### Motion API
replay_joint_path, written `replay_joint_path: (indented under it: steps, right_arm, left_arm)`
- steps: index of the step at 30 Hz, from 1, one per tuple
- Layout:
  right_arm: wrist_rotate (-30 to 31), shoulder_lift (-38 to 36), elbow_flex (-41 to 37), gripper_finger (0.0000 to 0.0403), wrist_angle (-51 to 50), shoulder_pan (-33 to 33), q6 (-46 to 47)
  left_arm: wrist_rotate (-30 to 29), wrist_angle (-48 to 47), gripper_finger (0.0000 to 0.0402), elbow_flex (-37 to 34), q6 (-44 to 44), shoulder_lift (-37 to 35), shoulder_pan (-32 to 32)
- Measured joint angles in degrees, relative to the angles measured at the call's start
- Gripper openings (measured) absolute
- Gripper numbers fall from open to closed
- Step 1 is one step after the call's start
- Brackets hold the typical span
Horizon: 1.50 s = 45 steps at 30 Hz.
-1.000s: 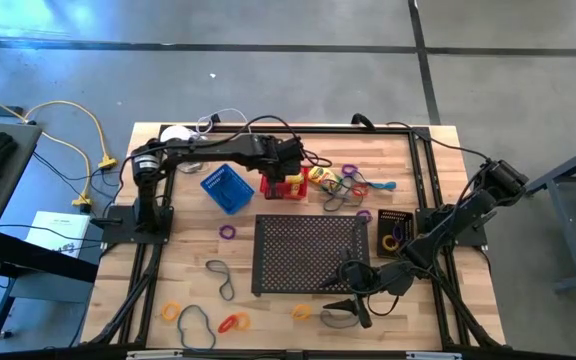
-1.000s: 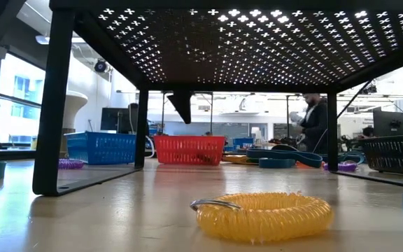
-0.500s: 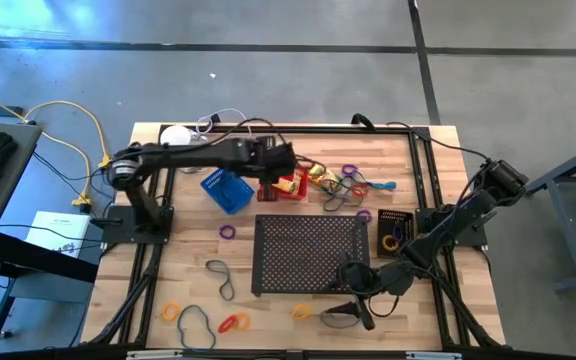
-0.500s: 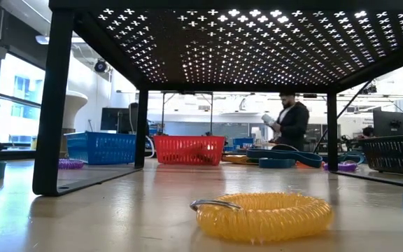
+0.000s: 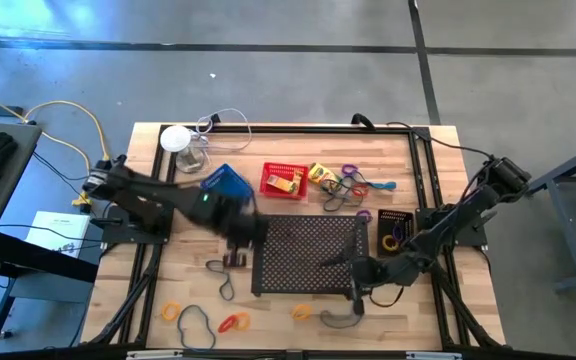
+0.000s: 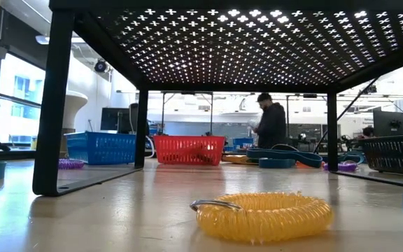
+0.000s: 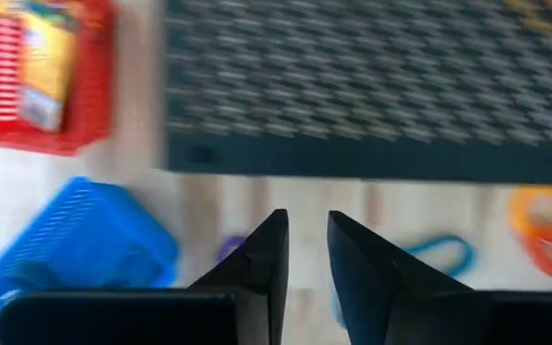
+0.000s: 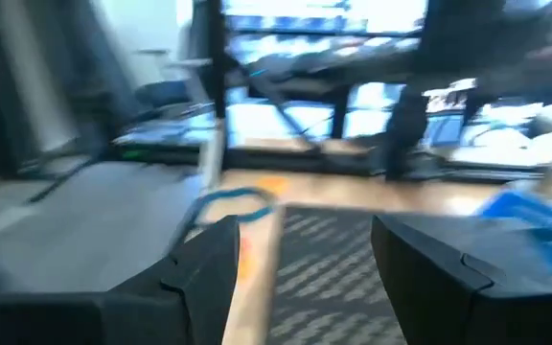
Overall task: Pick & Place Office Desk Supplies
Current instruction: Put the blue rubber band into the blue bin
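Two arms are on the move over a table that is far from sorted. Nearest the front edge, loose rubber bands lie on the bare wood, among them a yellow coiled loop in front of the low camera, untouched. Just behind them the right gripper hangs at the front right corner of the large perforated tray, with a grey band on the wood beside it; a second ago it sat a little lower and nearer the edge, so it has lifted slightly, and its wrist view shows the fingers spread wide with nothing between them. The bigger change is on the left: the left gripper, which a second ago reached over the red basket at the back, has swung forward to the tray's left edge, above a dark band on the wood. Its fingers stand a narrow gap apart and carry nothing. Behind it, the red basket now holds a yellow crayon box, with the blue basket to its left, a second crayon box among tangled bands to its right, and the black basket right of the tray. That reads as one drop finished and the left arm heading for its next band.
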Motion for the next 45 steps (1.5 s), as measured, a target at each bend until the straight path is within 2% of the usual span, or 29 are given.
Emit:
replay_joint_path:
  steps: [4, 7, 11, 17, 22, 27, 33, 37, 40, 45]
  right_arm:
    - [2.9, -5.9, 2.1, 0.0227, -9.3, 0.0, 0.9]
    - [6.3, -11.5, 4.7, 0.0227, -25.3, -0.1, 7.7]
    - [9.4, -18.5, 8.2, 0.0227, -49.8, -1.5, 20.0]
    - [6.6, -26.8, 10.2, 0.0227, -79.0, -9.4, 43.5]
    - [4.2, -30.0, 10.2, 0.0227, -97.7, -19.6, 56.0]
    - [-5.7, -29.9, 10.2, 0.0227, -102.4, -33.0, 55.0]
    - [-14.8, -26.2, 10.2, 0.0227, -101.5, -49.4, 44.7]
    - [-18.2, -21.9, 10.2, 0.0227, -100.3, -59.5, 39.7]
    - [-20.2, -17.8, 10.2, 0.0227, -99.8, -65.4, 34.6]
    - [-22.9, -10.0, 10.2, 0.0227, -99.8, -70.4, 29.3]
  left_arm:
    - [0.1, 0.0, 0.0069, 0.0, -2.0, 0.4, -7.0]
    - [-0.7, -0.1, 0.0069, 0.0, -3.2, 0.4, -11.1]
    - [-5.2, -0.5, 0.0069, 0.0, -5.9, 0.4, -15.3]
    - [-13.2, 0.7, 0.0069, 0.0, -12.1, 0.4, -18.6]
    - [-13.6, 1.6, 0.0069, 0.0, -14.9, 0.4, -18.8]
    - [-13.7, 2.8, 0.0069, 0.0, -15.3, 0.4, -18.6]
    - [-14.0, 4.9, 0.0069, 0.0, -15.3, 0.4, -17.5]
    - [-14.4, 5.0, 0.0069, 0.0, -15.3, 0.4, -16.9]
    - [-15.2, 5.9, 0.0069, 0.0, -15.3, 0.4, -16.9]
    - [-15.2, 6.7, 0.0069, 0.0, -15.3, 0.4, -16.9]
